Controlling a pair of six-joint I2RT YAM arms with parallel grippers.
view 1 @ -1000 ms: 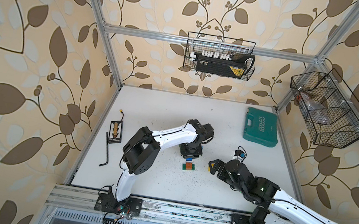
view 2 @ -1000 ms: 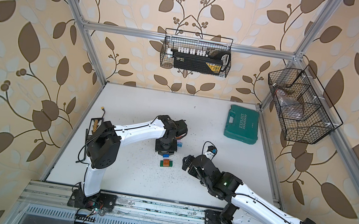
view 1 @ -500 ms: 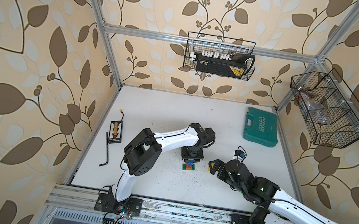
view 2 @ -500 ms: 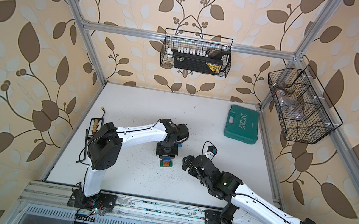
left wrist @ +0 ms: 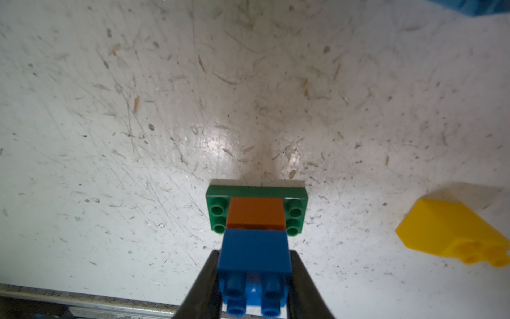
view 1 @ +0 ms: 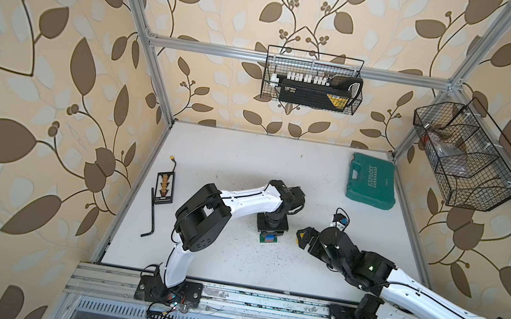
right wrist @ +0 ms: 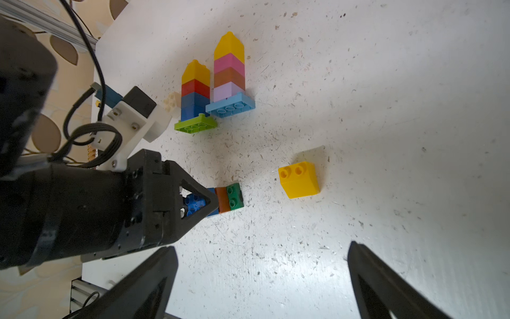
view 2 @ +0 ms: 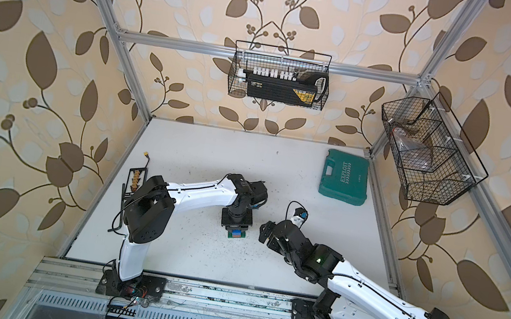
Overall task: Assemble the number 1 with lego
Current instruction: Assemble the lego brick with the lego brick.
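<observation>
My left gripper (left wrist: 254, 252) is shut on a blue lego brick (left wrist: 255, 265). That brick sits on a brown brick (left wrist: 256, 214) on a green plate (left wrist: 256, 190), a short stack resting on the table (view 1: 269, 239) (view 2: 236, 234). A loose yellow sloped brick (right wrist: 299, 179) lies a little apart from the stack. Beyond stand two towers: yellow, red and blue on a lime plate (right wrist: 194, 91), and yellow, pink, brown and lilac on a light blue plate (right wrist: 229, 71). My right gripper (right wrist: 262, 248) is open and empty, low over bare table near the stack (view 1: 302, 237).
A teal tool case (view 1: 371, 182) lies at the back right. A black hex key (view 1: 151, 213) and a small connector board (view 1: 164, 188) lie along the left edge. Wire baskets (view 1: 312, 79) (view 1: 467, 157) hang on the walls. A white brick (right wrist: 171, 102) lies beside the towers.
The left arm has brought its gripper with the blue brick forward and down onto the brown and green stack. The right arm has not moved.
</observation>
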